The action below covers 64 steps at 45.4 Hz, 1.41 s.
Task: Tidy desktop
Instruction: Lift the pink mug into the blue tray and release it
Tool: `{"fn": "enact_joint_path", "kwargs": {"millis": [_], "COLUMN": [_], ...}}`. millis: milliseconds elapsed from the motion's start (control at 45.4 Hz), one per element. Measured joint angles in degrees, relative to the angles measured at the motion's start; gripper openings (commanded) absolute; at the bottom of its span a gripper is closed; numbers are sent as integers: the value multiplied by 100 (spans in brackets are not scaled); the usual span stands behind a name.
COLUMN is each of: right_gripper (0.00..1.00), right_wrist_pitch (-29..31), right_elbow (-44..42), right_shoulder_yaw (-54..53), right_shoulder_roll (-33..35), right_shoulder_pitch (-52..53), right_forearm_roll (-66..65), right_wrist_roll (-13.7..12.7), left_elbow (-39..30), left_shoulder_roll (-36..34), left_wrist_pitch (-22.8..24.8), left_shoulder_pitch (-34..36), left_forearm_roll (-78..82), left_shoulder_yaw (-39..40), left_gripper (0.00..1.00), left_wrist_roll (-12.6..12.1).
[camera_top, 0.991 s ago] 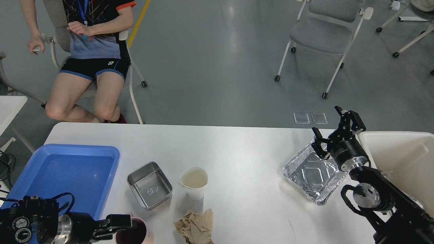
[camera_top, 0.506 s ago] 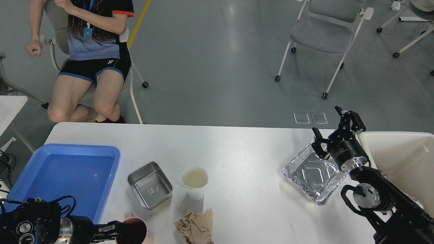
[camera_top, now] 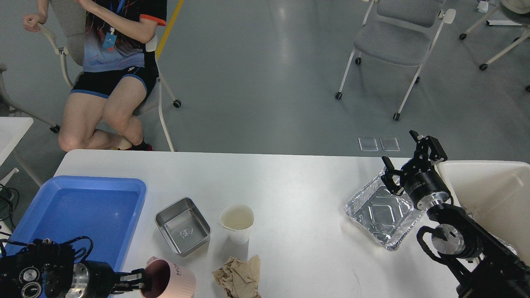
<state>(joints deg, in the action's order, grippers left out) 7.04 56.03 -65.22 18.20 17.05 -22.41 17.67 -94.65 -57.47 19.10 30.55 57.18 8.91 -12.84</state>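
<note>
A pink mug [camera_top: 167, 284] is held at its rim by the left gripper [camera_top: 140, 282], whose fingers appear closed on the rim's edge, one inside the mouth. The mug is tilted with its mouth toward the gripper and sits low over the near edge of the desktop [camera_top: 290, 182].

The right gripper [camera_top: 408, 159] is held with its fingers spread and nothing between them; a foil tray [camera_top: 383, 215] lies just below and beside it, and a white bin [camera_top: 488, 194] stands to its outer side.

Slipping is the main risk: the rim is pinched by a narrow bite, so the mug could swing or drop if moved quickly. The crumpled paper [camera_top: 239, 277], the paper cup [camera_top: 237, 221] and the steel tin [camera_top: 182, 225], all beyond the left gripper, could be knocked. The blue tray [camera_top: 25, 219] lies beside it.

The mug's lower part is cut off by the picture's edge, and the fingertips are dark, so the exact grip is hard to make out.
</note>
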Motion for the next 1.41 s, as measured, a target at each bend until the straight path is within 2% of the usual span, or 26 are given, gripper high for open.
{"fn": "enact_joint_path", "kwargs": {"millis": [132, 308, 506, 594, 705, 881, 1057, 1409], "right_gripper": [100, 100, 100, 100, 100, 100, 100, 100], "right_wrist_pitch": [-1, -10, -18, -24, -33, -35, -36, -36], "right_elbow": [1, -52, -95, -101, -123, -134, -133, -250], "right_shoulder_yaw": [0, 2, 12, 16, 18, 18, 18, 29], "right_shoulder_roll": [-10, -34, -42, -42, -49, -55, -59, -106], "right_shoulder_pitch": [-1, 16, 54, 71, 89, 91, 56, 99], "right_forearm_roll": [0, 0, -4, -16, -18, -18, -18, -18], "right_wrist_roll": [0, 0, 0, 0, 0, 0, 0, 0], "left_elbow": [-286, -565, -492, -441, -396, -156, 262, 1298], "left_shoulder_roll": [-440, -1200, -1927, -2114, -2304, -2292, -2279, -1897], "left_wrist_pitch": [388, 1191, 2652, 3227, 3531, 3531, 3090, 1525], "left_shoulder_pitch": [18, 18, 1, -5, -5, -64, -83, -110], "left_forearm_roll": [4, -38, -173, -436, -628, -671, -673, -673], "left_shoulder_yaw": [286, 1103, 2819, 3484, 3879, 3730, 3036, 1059], "left_gripper": [0, 0, 0, 0, 0, 0, 0, 0], "left_wrist_roll": [-1, 66, 339, 366, 341, 292, 287, 309]}}
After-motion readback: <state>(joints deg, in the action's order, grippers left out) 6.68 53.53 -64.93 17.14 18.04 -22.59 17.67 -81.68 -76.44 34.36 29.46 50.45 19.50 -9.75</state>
